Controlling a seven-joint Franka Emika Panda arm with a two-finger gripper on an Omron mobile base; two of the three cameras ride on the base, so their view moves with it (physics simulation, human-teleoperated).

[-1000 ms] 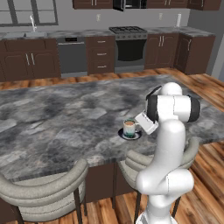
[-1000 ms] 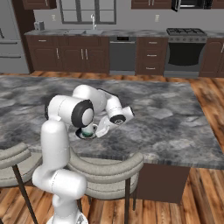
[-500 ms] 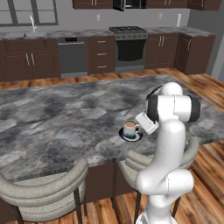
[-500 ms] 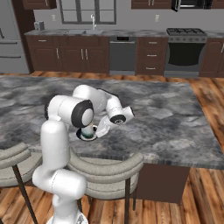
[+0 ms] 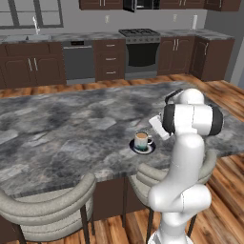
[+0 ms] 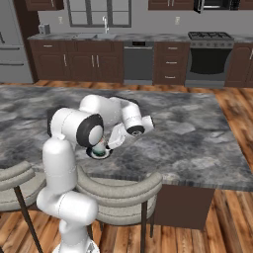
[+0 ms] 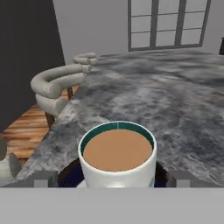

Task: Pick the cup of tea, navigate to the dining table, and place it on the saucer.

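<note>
**Hand view: cup of tea sits on the saucer, fingers spread wide**

Hand view gives me the closest look. The cup of tea (image 7: 118, 155) stands upright on the saucer (image 7: 70, 175), and the dark navy rim of the saucer shows on both sides under the cup. The light brown liquid is level. The gripper (image 7: 113, 178) has its two finger tips (image 7: 43, 178) far apart, one on each side of the cup, and I see a gap between each tip and the cup wall, so nothing is pinched.

From the left base view I see the cup (image 5: 141, 139) with its handle to the right, resting on the saucer (image 5: 142, 147) close to the near edge of the dining table (image 5: 62, 128). The top of this table is grey-and-black marbled stone, broad and flat. The white arm bends over that edge, and its hand is just beside the cup.

From the right base view the arm covers much of the cup (image 6: 100, 147); I can see only a part of it and of the saucer (image 6: 99, 153), on the dining table (image 6: 197, 143).

Two curved grey chairs (image 5: 47, 209) stand at the near side of the table. The floor (image 6: 232, 217) is brown wood planks. At the far wall run dark brown cabinets (image 5: 28, 69) with a stone counter, a dishwasher (image 5: 79, 59), a stove (image 5: 142, 47), a sink faucet (image 6: 105, 23) and a window (image 6: 101, 12) above it. A grey refrigerator (image 6: 12, 44) is at the left end.
</note>
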